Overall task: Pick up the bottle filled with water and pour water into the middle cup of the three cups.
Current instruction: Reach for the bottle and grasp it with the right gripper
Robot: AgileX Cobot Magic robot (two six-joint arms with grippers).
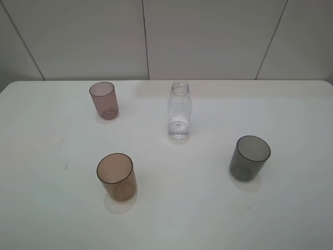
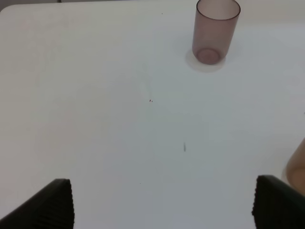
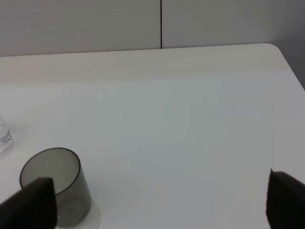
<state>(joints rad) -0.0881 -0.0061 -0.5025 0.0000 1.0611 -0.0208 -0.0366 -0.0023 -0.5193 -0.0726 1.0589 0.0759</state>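
The clear capless bottle (image 1: 179, 111) stands upright at the table's middle back; a sliver of it shows in the right wrist view (image 3: 4, 133). The amber-brown middle cup (image 1: 117, 176) stands at the front left; its edge shows in the left wrist view (image 2: 298, 164). The mauve-pink cup (image 1: 103, 100) (image 2: 214, 31) stands at the back left. The smoky grey cup (image 1: 249, 157) (image 3: 59, 186) stands at the right. My left gripper (image 2: 162, 205) is open and empty, well short of the pink cup. My right gripper (image 3: 159, 200) is open and empty, well short of the grey cup. Neither gripper shows in the exterior view.
Everything stands on a white table (image 1: 208, 208) with rounded far corners. A pale panelled wall (image 1: 208, 36) rises behind its back edge. A small dark speck (image 2: 185, 147) marks the tabletop to the left of the pink and amber cups.
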